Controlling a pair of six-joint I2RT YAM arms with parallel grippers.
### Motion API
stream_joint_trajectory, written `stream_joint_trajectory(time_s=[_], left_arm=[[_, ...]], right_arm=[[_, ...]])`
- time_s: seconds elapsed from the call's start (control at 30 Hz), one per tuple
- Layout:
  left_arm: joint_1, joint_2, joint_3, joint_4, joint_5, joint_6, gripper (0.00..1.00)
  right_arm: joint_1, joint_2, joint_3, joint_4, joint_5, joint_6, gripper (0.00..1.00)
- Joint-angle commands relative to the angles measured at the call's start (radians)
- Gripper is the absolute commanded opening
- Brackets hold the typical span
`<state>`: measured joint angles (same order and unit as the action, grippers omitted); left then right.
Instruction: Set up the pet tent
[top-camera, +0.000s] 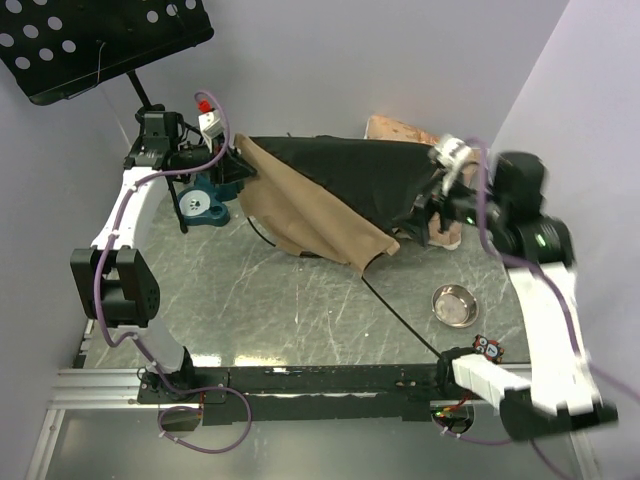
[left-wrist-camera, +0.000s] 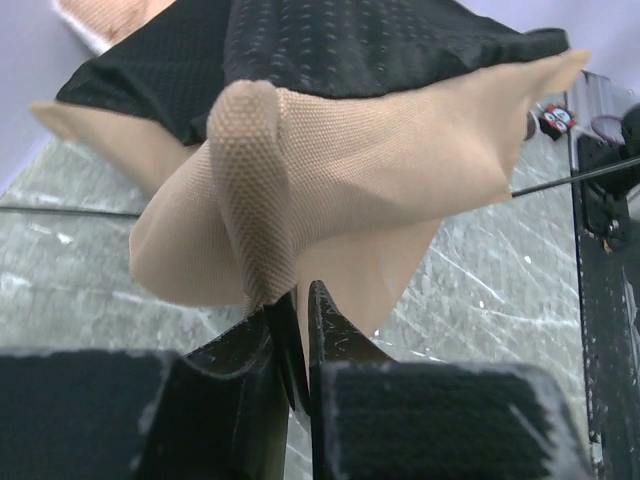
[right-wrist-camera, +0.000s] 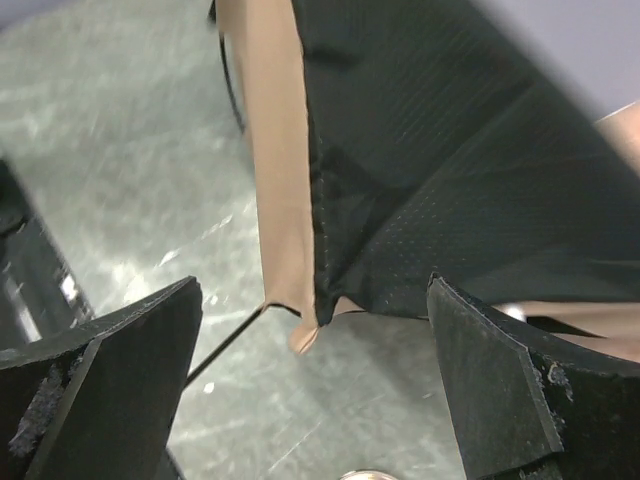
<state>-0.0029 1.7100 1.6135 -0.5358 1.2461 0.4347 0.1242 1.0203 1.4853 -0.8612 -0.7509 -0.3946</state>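
Note:
The pet tent (top-camera: 330, 190) lies collapsed across the back of the table, with its black base panel on top and tan fabric hanging at the front. My left gripper (top-camera: 240, 165) holds its left corner lifted. In the left wrist view the gripper (left-wrist-camera: 297, 295) is shut on a fold of tan fabric (left-wrist-camera: 260, 200). My right gripper (top-camera: 440, 200) is at the tent's right end. In the right wrist view it (right-wrist-camera: 315, 300) is wide open and holds nothing, with the tent's corner (right-wrist-camera: 312, 318) hanging between the fingers. A thin black pole (right-wrist-camera: 225, 345) sticks out of that corner.
A blue bowl stand (top-camera: 200, 205) sits under the left gripper. A steel bowl (top-camera: 455, 303) stands at the front right. The pinkish cushion (top-camera: 400, 130) lies behind the tent. A black pole (top-camera: 400, 318) runs across the marble table (top-camera: 300, 310). A perforated black stand (top-camera: 90, 40) overhangs the back left.

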Motion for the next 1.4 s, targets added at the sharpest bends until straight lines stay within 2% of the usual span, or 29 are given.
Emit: stream_joint_trajectory(time_s=[0.0, 0.13, 0.3, 0.4, 0.57, 0.73, 0.8, 0.87, 0.93, 1.03, 1.07, 1.1, 1.17, 1.2, 1.23, 1.27, 1.37], left_arm=[[0.0, -0.003, 0.054, -0.062, 0.085, 0.196, 0.15], [0.0, -0.006, 0.049, -0.098, 0.092, 0.231, 0.18], [0.0, -0.006, 0.057, -0.205, 0.096, 0.324, 0.21], [0.0, 0.0, 0.075, -0.306, 0.101, 0.43, 0.24], [0.0, 0.033, 0.141, -0.553, 0.115, 0.645, 0.27], [0.0, 0.086, 0.223, -0.762, 0.121, 0.823, 0.26], [0.0, 0.103, 0.253, -0.821, 0.131, 0.87, 0.26], [0.0, 0.106, 0.269, -0.833, 0.142, 0.871, 0.26], [0.0, 0.094, 0.264, -0.834, 0.136, 0.866, 0.27], [0.0, 0.068, 0.24, -0.775, 0.118, 0.799, 0.3], [0.0, 0.059, 0.23, -0.747, 0.112, 0.741, 0.33], [0.0, 0.05, 0.221, -0.7, 0.098, 0.666, 0.4], [0.0, 0.02, 0.197, -0.559, 0.061, 0.494, 0.62], [0.018, -0.001, 0.172, -0.5, 0.043, 0.43, 0.86], [0.039, -0.03, 0.139, -0.443, 0.038, 0.38, 0.97], [0.056, -0.061, 0.102, -0.352, 0.033, 0.295, 1.0], [0.147, -0.169, -0.056, 0.065, 0.036, -0.073, 1.0]], right_arm=[[-0.005, 0.131, 0.059, -0.114, -0.154, -0.119, 0.99], [0.032, 0.201, 0.041, -0.09, -0.192, -0.115, 1.0], [0.181, 0.228, -0.051, -0.023, -0.107, -0.104, 1.0], [0.232, 0.235, -0.1, 0.049, -0.019, -0.076, 1.0], [0.239, 0.228, -0.157, 0.201, 0.126, -0.03, 0.98], [0.256, 0.228, -0.152, 0.209, 0.149, -0.035, 0.95], [0.267, 0.236, -0.154, 0.218, 0.205, -0.039, 0.9], [0.265, 0.216, -0.19, 0.273, 0.255, -0.032, 0.88], [0.27, 0.19, -0.223, 0.31, 0.269, -0.038, 0.98], [0.302, 0.216, -0.226, 0.283, 0.275, -0.061, 1.0], [0.313, 0.231, -0.232, 0.272, 0.274, -0.073, 0.95], [0.322, 0.244, -0.238, 0.26, 0.266, -0.088, 0.8], [0.325, 0.248, -0.249, 0.266, 0.265, -0.079, 0.38], [0.325, 0.238, -0.252, 0.269, 0.256, -0.072, 0.14], [0.325, 0.227, -0.253, 0.274, 0.263, -0.057, 0.0], [0.322, 0.21, -0.257, 0.28, 0.269, -0.04, 0.0], [0.313, 0.141, -0.275, 0.32, 0.277, 0.009, 0.0]])
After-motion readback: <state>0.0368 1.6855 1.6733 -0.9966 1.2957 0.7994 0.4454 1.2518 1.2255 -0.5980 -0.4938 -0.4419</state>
